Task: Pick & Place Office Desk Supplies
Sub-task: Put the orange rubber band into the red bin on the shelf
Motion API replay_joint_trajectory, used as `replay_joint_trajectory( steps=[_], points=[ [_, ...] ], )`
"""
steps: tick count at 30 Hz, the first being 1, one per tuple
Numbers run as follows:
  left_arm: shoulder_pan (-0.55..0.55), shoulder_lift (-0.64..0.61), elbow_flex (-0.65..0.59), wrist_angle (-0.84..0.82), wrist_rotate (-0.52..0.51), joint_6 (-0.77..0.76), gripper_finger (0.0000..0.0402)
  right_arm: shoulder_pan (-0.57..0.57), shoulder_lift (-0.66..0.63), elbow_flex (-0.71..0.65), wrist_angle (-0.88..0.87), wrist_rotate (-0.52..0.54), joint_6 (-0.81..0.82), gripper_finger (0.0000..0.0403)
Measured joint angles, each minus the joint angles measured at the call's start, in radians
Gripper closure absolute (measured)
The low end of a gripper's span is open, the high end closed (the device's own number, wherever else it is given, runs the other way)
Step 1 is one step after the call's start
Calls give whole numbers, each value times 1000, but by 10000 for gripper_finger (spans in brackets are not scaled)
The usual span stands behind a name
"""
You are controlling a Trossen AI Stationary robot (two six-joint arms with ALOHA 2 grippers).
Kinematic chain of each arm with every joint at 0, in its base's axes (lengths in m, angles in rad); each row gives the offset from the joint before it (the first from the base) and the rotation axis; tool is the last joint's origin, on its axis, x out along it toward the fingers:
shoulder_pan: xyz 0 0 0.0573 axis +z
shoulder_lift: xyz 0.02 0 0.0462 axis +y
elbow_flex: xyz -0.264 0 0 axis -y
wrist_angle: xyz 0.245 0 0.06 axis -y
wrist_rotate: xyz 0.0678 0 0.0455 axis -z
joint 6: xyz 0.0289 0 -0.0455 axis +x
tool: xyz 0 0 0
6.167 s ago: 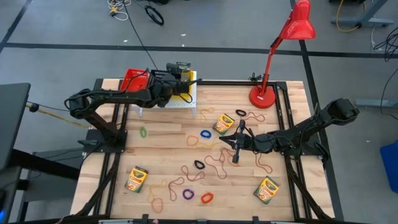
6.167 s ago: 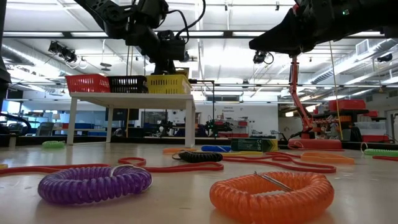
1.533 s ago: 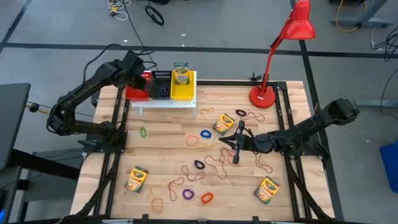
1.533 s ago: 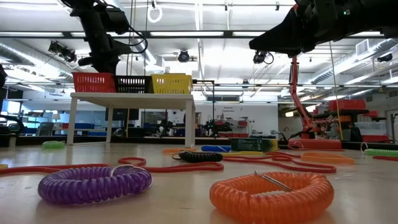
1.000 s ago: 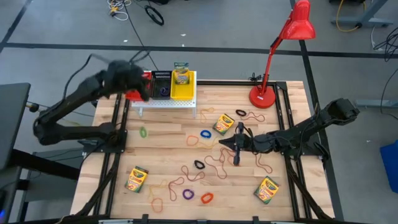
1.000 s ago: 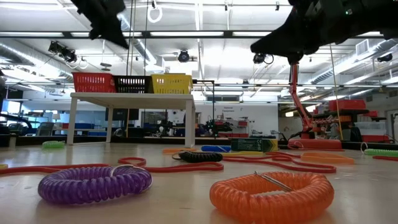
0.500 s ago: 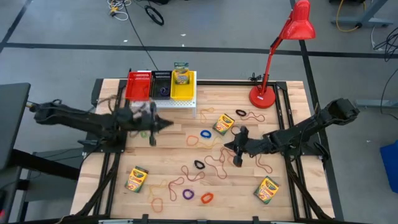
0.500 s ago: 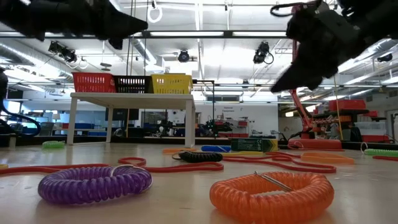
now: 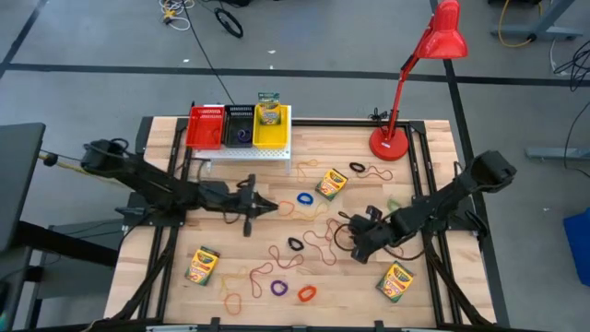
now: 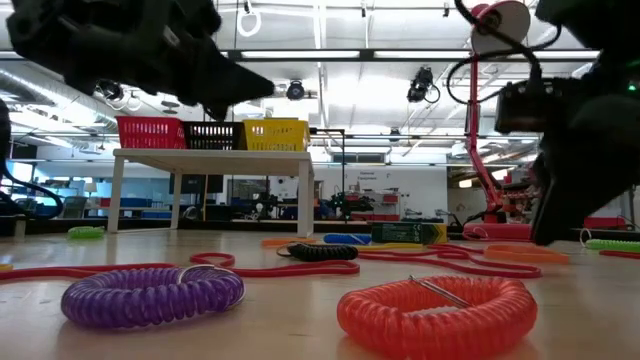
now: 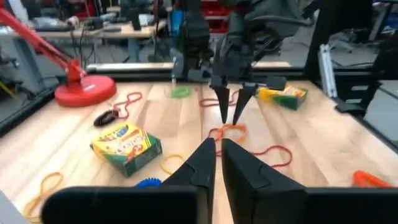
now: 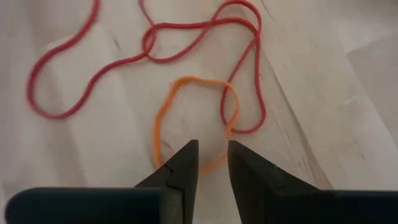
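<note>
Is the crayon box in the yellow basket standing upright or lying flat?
Upright. In the high view the crayon box stands on end in the yellow basket on the white stand, its top rising past the basket's rim.

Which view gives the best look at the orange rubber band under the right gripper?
The right wrist view: the orange rubber band fills the frame beyond the right gripper. The high view hides it under the arm; the other two views don't show it clearly.

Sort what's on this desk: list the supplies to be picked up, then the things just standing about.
Job: crayon boxes, reddish-orange rubber bands, orange rubber band, blue loop, purple loop, orange loop.
Bystanders: red desk lamp, white stand.
</note>
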State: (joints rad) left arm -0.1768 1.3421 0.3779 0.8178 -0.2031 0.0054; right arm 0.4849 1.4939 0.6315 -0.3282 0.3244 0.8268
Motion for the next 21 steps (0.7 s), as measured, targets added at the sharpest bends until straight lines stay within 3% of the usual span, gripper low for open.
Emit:
replay_joint_trajectory(
  steps=[5,11,17,21],
  points=[
    [0,125,65,-4,-26,-31,334,-13,57,3,9,18,25,325],
    [0,230,161,-5,-26,-75,305,-8,65,46,-44,51,-15,394],
    [0,306,261,-42,23,-95,271,20,63,181,-162,214,-81,397],
    [0,356,328,-107,28,-96,243,37,62,229,-163,255,-126,396]
  ],
)
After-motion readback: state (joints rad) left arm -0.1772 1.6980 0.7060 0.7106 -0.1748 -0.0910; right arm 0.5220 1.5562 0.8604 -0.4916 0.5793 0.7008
